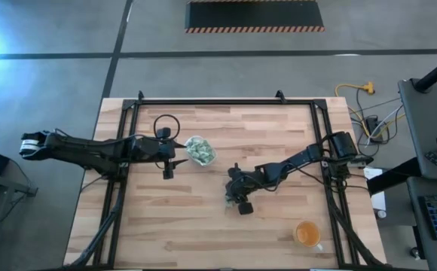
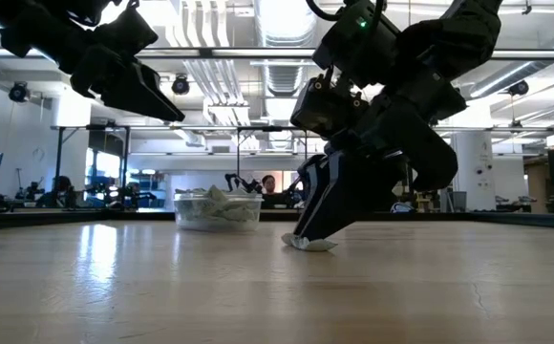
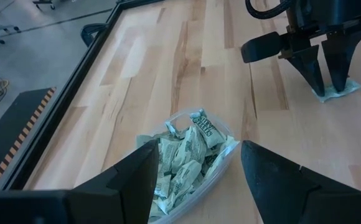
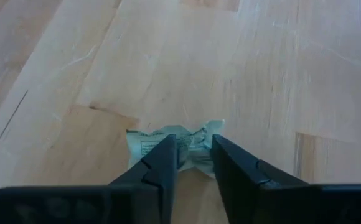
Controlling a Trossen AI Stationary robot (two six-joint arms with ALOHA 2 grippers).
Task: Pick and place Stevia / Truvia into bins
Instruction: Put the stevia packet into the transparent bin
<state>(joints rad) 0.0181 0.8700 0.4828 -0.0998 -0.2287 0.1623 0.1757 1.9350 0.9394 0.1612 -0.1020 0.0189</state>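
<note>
Fingertips (image 4: pixel 190 163) of the right gripper (image 2: pixel 313 235) straddle a crumpled packet (image 4: pixel 175 144) lying flat on the bench, near its middle and toward the right edge; the fingers stand a little apart with the paper between them, and whether they are pinching it yet I cannot tell.

Risks, as I judge them: the packet is thin and flat against the wood, so the tips may scrape over it and close on nothing, or catch only a corner that slips free on the lift. Pressing down hard could tear or fold the paper further. On the carry, a weak pinch could drop it short of the tub.

The tub (image 1: pixel 200 150), clear and round-cornered, sits left of the packet and nearer the bench's far edge, heaped with packets close to its rim; one more could slide off the pile.

Just beside the tub hangs the left gripper (image 3: pixel 199 171), fingers half open, empty.

An orange cup (image 1: pixel 307 234) stands near the front right corner; its contents are unclear.
</note>
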